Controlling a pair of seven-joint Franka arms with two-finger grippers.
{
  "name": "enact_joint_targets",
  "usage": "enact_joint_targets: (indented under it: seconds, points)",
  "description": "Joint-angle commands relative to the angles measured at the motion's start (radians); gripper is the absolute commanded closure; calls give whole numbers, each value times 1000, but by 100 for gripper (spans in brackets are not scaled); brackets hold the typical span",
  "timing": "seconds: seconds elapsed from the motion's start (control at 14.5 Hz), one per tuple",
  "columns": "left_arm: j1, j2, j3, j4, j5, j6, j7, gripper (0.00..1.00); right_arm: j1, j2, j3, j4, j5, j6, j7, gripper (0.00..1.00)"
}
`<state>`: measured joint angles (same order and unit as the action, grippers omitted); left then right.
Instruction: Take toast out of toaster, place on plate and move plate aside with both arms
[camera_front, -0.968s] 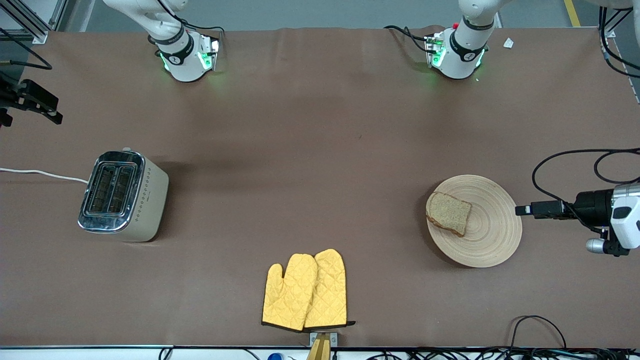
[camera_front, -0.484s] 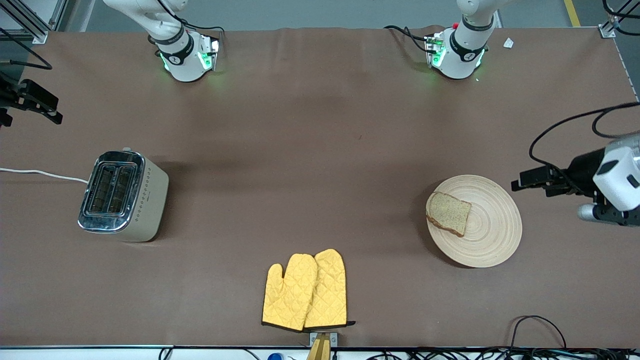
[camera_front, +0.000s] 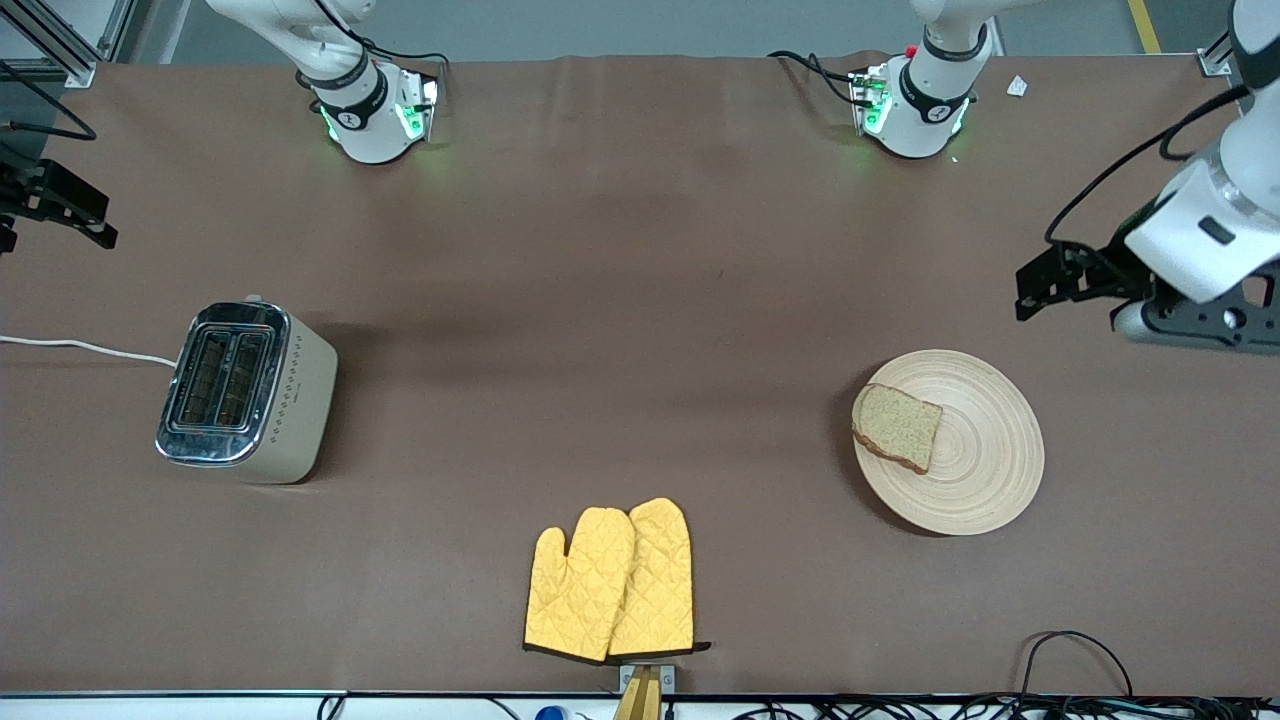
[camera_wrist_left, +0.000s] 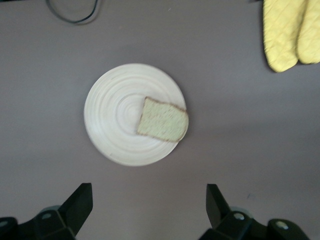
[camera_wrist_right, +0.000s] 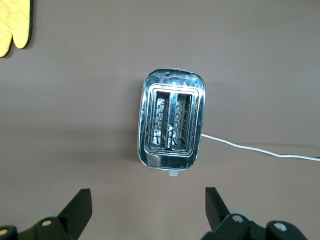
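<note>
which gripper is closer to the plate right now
Left. The left gripper is raised near the plate, toward the bases. The right gripper waits past the toaster.

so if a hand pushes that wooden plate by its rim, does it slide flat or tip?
The wooden plate looks shallow and wide, so it probably slides flat rather than tipping. The toast sits off-centre, overhanging the rim, so it may shift or drop off. The brown table cover may add drag.
</note>
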<state>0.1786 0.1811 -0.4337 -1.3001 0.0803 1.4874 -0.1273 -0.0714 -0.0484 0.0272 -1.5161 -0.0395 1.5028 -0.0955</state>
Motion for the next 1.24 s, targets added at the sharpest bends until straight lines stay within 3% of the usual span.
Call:
enact_joint_targets:
  seconds: [0.0,0.21,0.48,0.69,0.97,1.18]
  points:
    - [-105,-95,137,-80,15,-59,17,0,-8,-4,4,4,-16,-9,-10,0]
    - [-221,-181,278,-184,-2,-53,20,0,-25,-4,4,4,-16,-10,-10,0]
    - [-231,-346,288,-410,-28,68,21,0,-25,-4,5,4,-16,-10,-9,0]
    - [-229,-356,293,-423,-68,59,50,0,-25,-4,7,4,-16,-21,-9,0]
    - [-237,-356,355,-400,-134,27,112,0,-24,-4,8,4,-16,-24,-9,0]
    - [-244,-338,375,-361,-119,22,118,0,-22,-4,11,5,-16,-38,-7,0]
